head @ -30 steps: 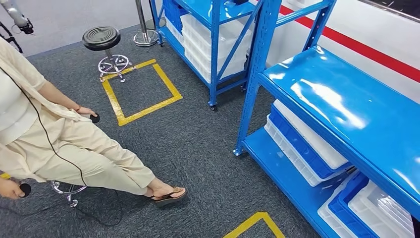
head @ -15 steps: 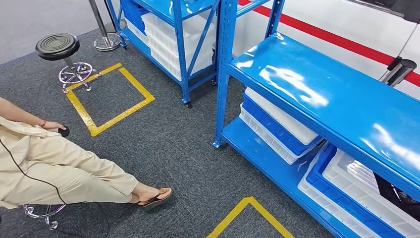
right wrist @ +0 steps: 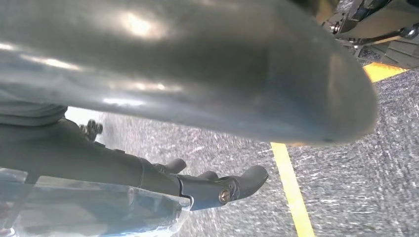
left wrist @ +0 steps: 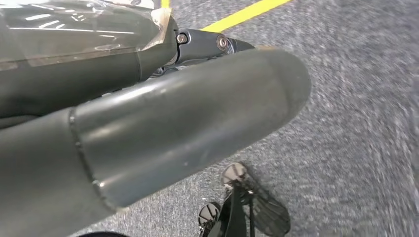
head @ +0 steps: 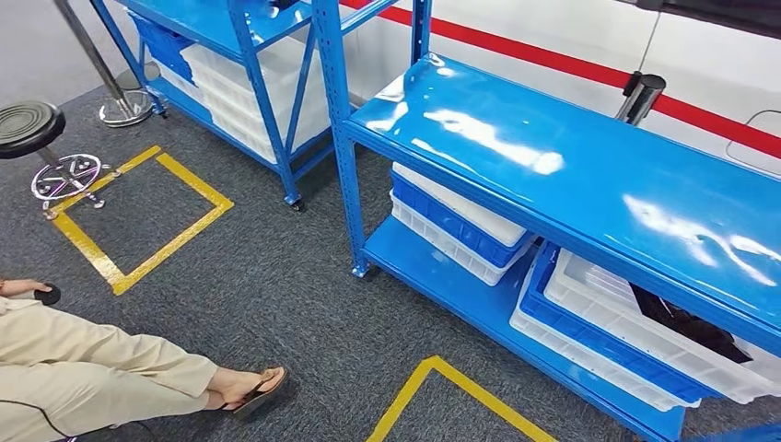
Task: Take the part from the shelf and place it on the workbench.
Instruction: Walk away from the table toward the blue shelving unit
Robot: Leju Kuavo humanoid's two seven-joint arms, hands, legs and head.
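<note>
Fingers (right wrist: 237, 185) of both hands hang apart, holding nothing — arms lowered for walking, carpet beneath them — the part (head: 686, 324) waits in a shelf bin.

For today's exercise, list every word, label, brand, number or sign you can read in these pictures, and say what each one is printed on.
There is no readable text.
The blue shelf, the white bins and the carpet floor carry no words or numbers.
The yellow floor tape and the red wall stripe are plain markings, not lettering.
</note>
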